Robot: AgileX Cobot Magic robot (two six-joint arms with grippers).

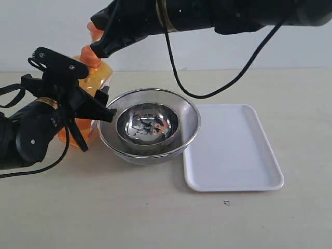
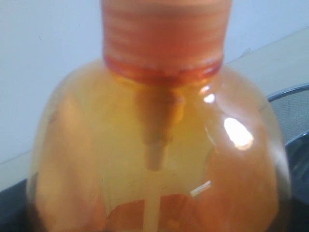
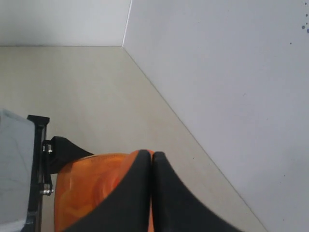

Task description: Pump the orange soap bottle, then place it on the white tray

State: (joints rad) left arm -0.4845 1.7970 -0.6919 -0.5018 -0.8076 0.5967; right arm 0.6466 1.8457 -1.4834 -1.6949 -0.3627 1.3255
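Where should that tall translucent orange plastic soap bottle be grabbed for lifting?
Probably the orange soap bottle around its wide body, from the left: the nested steel bowls crowd its right side, and the slim pump neck offers less to squeeze.

Bright, even, diffuse light throughout; no hard shadows. Exterior view: sharp focus; faint soft shadow under steel bowls (image 1: pixel 189 116) and along near edge of white tray (image 1: pixel 231 150); tray close to blown out; broken mirror reflections in inner bowl; orange soap bottle (image 1: pixel 101 78) glowing translucent. Left wrist view: bottle fills frame, out of focus, white glare spots on shoulder. Right wrist view: right gripper (image 3: pixel 152 155) dark, soft-edged close to lens; table (image 3: pixel 96 96) and wall (image 3: pixel 231 72) flat, evenly lit.
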